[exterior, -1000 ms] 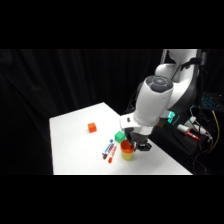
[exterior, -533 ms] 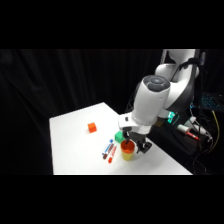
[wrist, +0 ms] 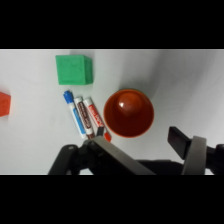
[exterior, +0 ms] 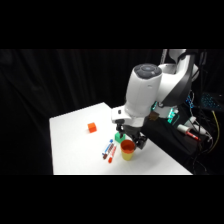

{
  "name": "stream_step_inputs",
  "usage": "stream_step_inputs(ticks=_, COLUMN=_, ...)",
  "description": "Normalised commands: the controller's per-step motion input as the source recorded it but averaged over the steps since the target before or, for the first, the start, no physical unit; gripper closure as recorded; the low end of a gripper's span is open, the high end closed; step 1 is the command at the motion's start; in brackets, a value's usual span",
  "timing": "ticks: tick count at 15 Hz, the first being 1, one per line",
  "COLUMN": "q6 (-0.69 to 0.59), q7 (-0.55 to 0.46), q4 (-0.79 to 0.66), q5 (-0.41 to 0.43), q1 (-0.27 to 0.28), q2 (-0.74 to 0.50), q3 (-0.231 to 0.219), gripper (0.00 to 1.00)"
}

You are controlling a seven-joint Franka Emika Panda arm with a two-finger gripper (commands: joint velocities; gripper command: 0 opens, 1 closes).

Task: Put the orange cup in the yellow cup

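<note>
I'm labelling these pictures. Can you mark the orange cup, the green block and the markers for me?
orange cup (wrist: pixel 128 113), wrist view, on its inner bottom.
green block (wrist: pixel 73 69), wrist view, on its top face.
markers (wrist: pixel 84 116), wrist view, on the middle marker's barrel.

Green block (wrist: pixel 73 69) on white table (wrist: pixel 30 145). Three markers (wrist: pixel 85 117) side by side just below it, blue-capped one outermost. Orange cube (exterior: pixel 92 127) well apart, alone. Black curtain (exterior: pixel 60 80) behind.
</note>
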Motion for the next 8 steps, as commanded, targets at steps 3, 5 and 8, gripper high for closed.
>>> stream_step_inputs(ticks=3, q6=-0.27, q7=-0.23, q4=0.14, q5=0.159, q1=-0.084, q2=-0.21, q3=-0.023, gripper=0.00)
stream_step_inputs(ticks=5, q6=-0.25, q7=-0.17, q4=0.16, q5=0.125, q1=-0.092, q2=-0.15, q3=-0.048, gripper=0.00)
stream_step_inputs(ticks=8, q6=-0.21, q7=-0.09, q4=0.17, q5=0.061, q1=-0.086, q2=-0.11, q3=-0.063, gripper=0.00)
